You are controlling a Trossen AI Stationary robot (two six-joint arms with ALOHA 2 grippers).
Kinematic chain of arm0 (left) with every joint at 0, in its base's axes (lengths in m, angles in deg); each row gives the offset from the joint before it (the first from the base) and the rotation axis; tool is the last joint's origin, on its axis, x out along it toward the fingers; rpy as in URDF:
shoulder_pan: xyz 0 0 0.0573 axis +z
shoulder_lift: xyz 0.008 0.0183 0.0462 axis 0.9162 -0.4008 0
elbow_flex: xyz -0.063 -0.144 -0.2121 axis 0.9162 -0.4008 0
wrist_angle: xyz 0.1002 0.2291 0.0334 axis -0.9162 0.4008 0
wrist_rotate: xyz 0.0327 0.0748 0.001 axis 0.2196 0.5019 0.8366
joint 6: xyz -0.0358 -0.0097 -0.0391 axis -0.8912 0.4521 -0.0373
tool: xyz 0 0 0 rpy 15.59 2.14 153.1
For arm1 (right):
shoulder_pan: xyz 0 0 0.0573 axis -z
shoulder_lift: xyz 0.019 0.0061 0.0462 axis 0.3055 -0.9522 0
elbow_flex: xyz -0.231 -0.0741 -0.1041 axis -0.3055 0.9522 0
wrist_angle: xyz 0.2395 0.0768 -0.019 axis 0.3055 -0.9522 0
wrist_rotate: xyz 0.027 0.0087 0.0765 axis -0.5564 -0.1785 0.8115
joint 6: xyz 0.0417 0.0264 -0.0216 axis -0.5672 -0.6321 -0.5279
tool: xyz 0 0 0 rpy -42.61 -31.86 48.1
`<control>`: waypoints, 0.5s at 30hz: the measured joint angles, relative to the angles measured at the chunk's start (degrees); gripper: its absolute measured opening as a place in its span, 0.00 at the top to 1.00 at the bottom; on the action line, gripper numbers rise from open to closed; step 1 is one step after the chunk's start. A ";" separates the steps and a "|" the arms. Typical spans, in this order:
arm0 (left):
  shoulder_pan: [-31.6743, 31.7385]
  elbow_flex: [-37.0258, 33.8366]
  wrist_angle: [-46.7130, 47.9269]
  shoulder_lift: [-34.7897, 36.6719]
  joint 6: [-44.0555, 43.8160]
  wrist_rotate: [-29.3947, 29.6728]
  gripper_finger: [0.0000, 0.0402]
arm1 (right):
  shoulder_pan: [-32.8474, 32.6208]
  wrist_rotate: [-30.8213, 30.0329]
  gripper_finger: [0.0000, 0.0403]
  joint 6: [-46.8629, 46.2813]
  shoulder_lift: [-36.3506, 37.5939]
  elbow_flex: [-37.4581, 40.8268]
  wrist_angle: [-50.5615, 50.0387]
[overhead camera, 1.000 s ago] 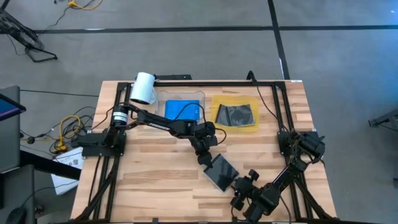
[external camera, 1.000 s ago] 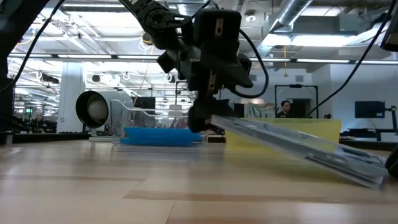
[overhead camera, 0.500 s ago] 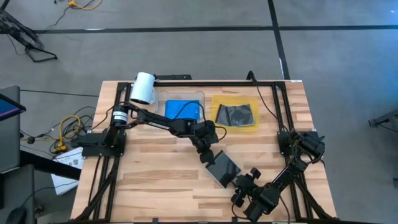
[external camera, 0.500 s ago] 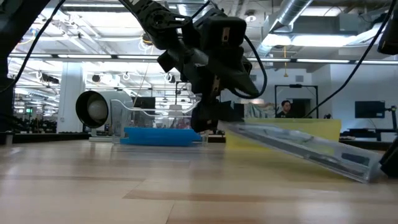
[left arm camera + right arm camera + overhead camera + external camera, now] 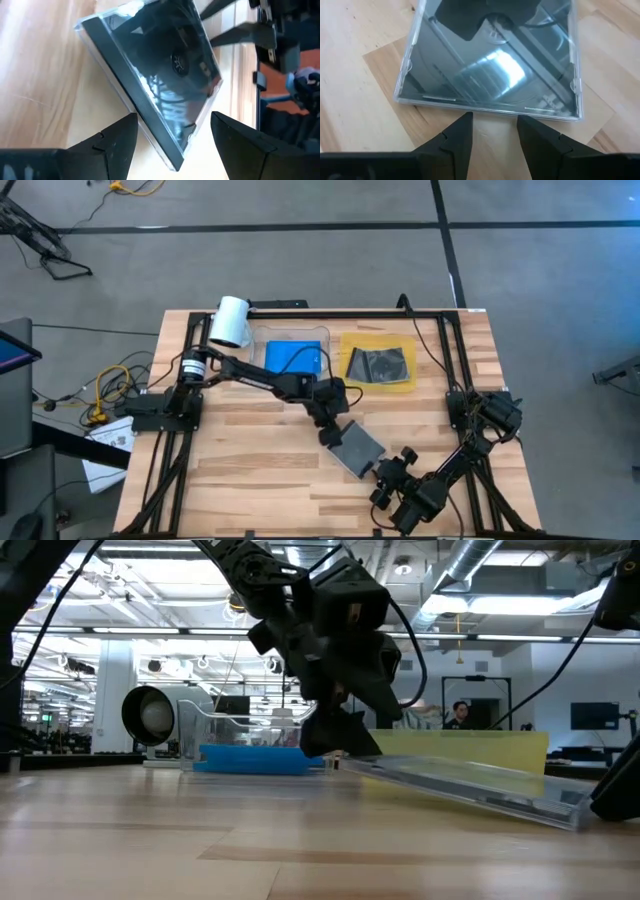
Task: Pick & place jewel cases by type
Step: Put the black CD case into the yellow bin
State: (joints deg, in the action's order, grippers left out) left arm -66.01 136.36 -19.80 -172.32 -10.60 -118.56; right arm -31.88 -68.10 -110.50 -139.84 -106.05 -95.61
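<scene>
A grey-clear jewel case with a dark disc (image 5: 358,448) lies slanted near the table's middle. Its far corner is at my left gripper (image 5: 331,430) and its near edge is low by my right gripper (image 5: 385,470). In the low view the case (image 5: 470,785) slopes down from the left gripper (image 5: 338,745) toward the right gripper (image 5: 618,795). The right gripper (image 5: 493,122) is open, its tips just short of the case's near edge (image 5: 490,109). Blue cases (image 5: 293,358) lie in the clear tray. Dark grey cases (image 5: 380,365) lie on the yellow tray. My left gripper holds the case by its far corner (image 5: 172,150), with one finger (image 5: 131,125) against each of the two edges that meet there. The fingers come from above, slanting down. That end sits slightly raised while the near edge (image 5: 585,820) rests low by the table. My right gripper stands at the case's near edge; whether it touches, I cannot tell.
A white cylinder (image 5: 230,320) lies at the table's far left beside the clear tray (image 5: 262,345). The yellow tray (image 5: 405,380) sits at the far middle. A black frame (image 5: 450,350) runs along the table's sides. Bare wood (image 5: 250,460) spreads near left of the case.
My left gripper has come down and tipped, lowering the case's far end from a steep slant to a shallow one. The case's near end stayed low. My right gripper has shifted only slightly at the case's near edge.
</scene>
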 joint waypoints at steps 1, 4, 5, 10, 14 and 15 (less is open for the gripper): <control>-0.17 0.00 0.24 -0.02 0.67 -0.02 0.40 | 0.00 -0.04 0.63 0.00 0.00 0.00 0.01; -0.65 0.00 1.30 -0.02 2.86 -0.01 0.40 | 0.00 -0.35 0.63 0.09 0.00 0.00 0.00; -0.81 0.00 1.79 -0.02 3.48 0.09 0.40 | 0.00 -0.56 0.63 0.21 -0.02 0.00 0.03; -1.66 0.00 4.06 -0.04 5.64 3.81 0.40 | 0.02 -0.96 0.63 1.55 -0.07 0.00 0.22; -2.68 0.00 5.45 -0.04 10.70 5.43 0.40 | 0.07 -1.00 0.63 1.57 -0.07 0.00 0.24; -2.95 0.00 5.72 -0.04 11.85 5.94 0.40 | 0.07 -1.00 0.63 1.57 -0.07 0.00 0.25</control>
State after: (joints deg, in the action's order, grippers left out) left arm -68.96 136.36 -14.08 -172.36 1.25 -112.62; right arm -31.82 -69.11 -108.92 -139.91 -106.05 -95.36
